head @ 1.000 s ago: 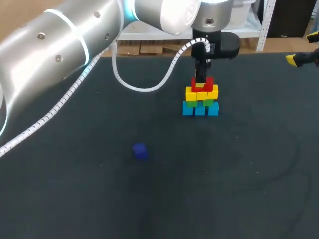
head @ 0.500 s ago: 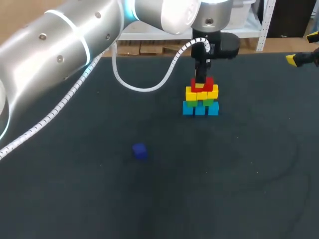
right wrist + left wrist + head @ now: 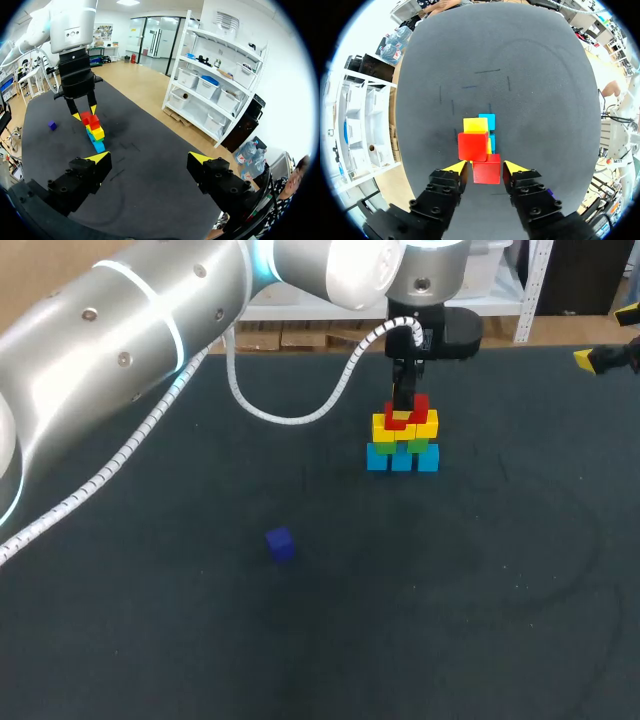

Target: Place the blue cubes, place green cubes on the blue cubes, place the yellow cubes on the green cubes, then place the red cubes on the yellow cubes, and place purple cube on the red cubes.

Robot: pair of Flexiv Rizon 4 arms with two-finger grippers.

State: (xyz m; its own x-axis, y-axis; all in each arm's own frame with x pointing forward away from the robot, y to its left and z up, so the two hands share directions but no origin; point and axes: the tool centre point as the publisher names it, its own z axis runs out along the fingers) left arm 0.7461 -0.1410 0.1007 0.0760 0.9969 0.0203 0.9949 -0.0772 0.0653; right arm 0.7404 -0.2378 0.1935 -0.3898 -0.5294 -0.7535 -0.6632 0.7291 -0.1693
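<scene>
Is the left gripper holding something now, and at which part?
Nothing, it seems: the left gripper stands open around a top red cube, with a small gap at each side.

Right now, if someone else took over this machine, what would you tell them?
Left gripper: looks open, fingers either side of one red cube atop the stack, thin gaps showing.
Right gripper: open, empty, away from the stack.
Done: blue cubes, green cubes, yellow cubes and both red cubes stacked.
Left to do: purple cube lies alone on the table; set it on the reds.
</scene>
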